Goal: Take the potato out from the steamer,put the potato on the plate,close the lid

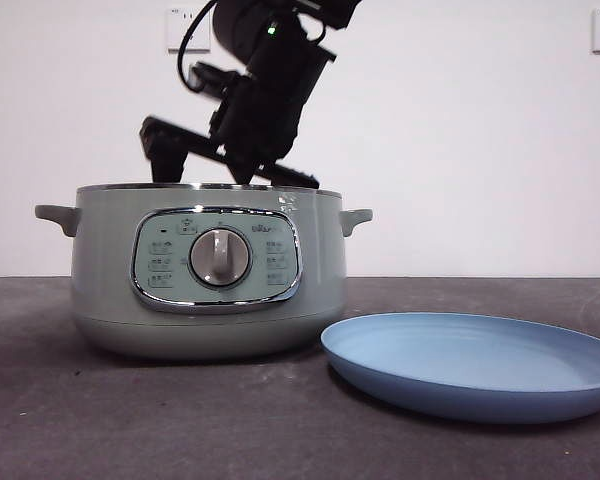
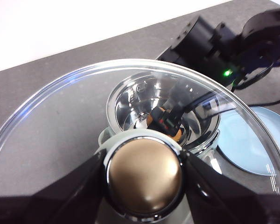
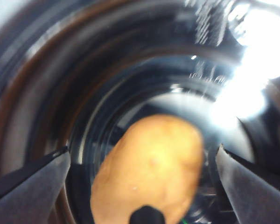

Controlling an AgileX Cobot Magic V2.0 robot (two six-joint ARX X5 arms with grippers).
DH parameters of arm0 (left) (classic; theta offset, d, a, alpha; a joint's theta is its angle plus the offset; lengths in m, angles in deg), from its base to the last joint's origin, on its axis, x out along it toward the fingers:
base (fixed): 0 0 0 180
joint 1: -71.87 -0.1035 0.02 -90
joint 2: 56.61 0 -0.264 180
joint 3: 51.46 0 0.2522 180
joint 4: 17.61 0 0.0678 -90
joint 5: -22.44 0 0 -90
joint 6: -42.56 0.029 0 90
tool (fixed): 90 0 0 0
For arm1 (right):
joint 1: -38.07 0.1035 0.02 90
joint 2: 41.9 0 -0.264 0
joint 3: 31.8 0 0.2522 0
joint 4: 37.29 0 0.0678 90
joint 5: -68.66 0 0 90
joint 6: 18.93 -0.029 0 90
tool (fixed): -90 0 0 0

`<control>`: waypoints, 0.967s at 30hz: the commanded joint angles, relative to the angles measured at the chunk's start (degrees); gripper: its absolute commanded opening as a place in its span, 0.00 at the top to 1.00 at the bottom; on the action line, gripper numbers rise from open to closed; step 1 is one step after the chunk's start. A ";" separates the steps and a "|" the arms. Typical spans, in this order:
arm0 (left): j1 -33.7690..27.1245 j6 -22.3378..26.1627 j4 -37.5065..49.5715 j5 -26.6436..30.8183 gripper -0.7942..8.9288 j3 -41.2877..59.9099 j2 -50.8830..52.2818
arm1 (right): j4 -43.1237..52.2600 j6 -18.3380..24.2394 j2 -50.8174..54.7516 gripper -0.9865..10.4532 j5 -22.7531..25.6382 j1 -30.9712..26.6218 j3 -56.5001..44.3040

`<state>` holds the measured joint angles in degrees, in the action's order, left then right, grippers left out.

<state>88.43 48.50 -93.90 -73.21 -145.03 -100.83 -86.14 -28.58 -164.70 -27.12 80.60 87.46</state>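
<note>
Jaws, right gripper (image 3: pixel 142 161): spread wide apart, one to either side of the potato (image 3: pixel 149 172), neither touching it in the right wrist view. Jaws, left gripper (image 2: pixel 144 175): clamped on the knob of the lid (image 2: pixel 60 126), one jaw pressed to each side; knob top reads as shiny metal. Lid: clear glass, held up off the pot, with the pot seen through it. Potato: orange-brown, oval, lying at the bottom of the steamer (image 1: pixel 100 270) on its shiny inner bowl. Steamer: pale green, uncovered, on the dark table (image 1: pixel 100 420), dial facing the front camera. Right arm reaches down into the pot from above. Plate (image 1: pixel 480 365): light blue, just beside the steamer on the table.
</note>
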 commanded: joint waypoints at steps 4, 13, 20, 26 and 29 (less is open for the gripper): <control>-0.15 -0.33 2.38 -0.33 0.93 -0.24 0.68 | -0.07 0.77 -1.07 0.38 3.39 0.87 0.11; -0.15 -0.33 2.38 -0.37 0.93 -0.24 0.68 | -3.08 1.20 -1.09 0.65 5.05 1.01 0.11; -0.15 -0.33 2.36 -0.35 0.93 -0.24 0.68 | -0.92 1.86 -0.57 0.92 2.99 1.07 0.11; -0.15 -0.33 2.49 -0.37 0.93 -0.24 0.66 | -2.12 3.06 4.98 0.92 3.26 1.05 0.13; -0.15 -0.28 2.54 -0.39 0.93 -0.24 0.55 | -4.22 4.35 10.16 0.92 4.61 1.05 0.11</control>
<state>88.41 48.50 -93.87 -73.21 -145.03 -100.83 -90.55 -25.41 -156.46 -22.79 81.51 87.48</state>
